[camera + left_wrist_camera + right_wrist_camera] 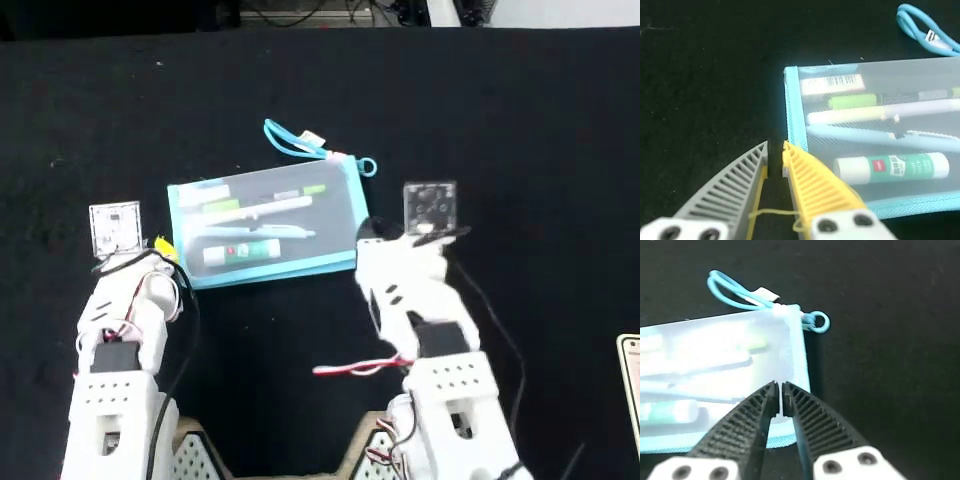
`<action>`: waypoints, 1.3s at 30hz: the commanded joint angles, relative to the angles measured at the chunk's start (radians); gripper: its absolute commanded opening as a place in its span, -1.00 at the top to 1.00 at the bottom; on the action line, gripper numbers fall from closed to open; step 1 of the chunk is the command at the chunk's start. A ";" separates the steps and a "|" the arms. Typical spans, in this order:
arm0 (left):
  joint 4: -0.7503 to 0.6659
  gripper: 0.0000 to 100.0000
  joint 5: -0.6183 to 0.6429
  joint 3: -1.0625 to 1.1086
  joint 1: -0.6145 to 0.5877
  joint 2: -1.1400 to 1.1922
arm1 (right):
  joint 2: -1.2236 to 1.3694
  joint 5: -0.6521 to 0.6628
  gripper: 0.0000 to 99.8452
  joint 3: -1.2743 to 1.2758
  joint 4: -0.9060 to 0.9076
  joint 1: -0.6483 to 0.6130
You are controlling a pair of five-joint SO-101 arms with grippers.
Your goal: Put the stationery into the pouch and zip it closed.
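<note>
A clear pouch [265, 225] with blue trim lies flat mid-table, with pens, a highlighter and a glue stick [890, 166] inside. Its zip pull ring [819, 322] sits at the far right corner, beside a blue strap [288, 140]. My left gripper [775, 146] rests at the pouch's [875, 135] near left corner. It is shut to a thin gap over bare table, its yellow finger [810, 185] against the blue edge. My right gripper [780, 388] hovers shut above the pouch's [715, 360] right edge. In the high view it [368, 232] stands beside that edge.
Black cloth covers the table [520, 120]. A white card [630, 375] lies at the right edge. Cables run along the far edge behind the table. Open room lies beyond the pouch and to either side.
</note>
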 commanded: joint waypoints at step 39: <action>-0.026 0.86 0.003 0.124 -0.008 -0.267 | -0.263 0.029 0.97 0.084 0.000 -0.011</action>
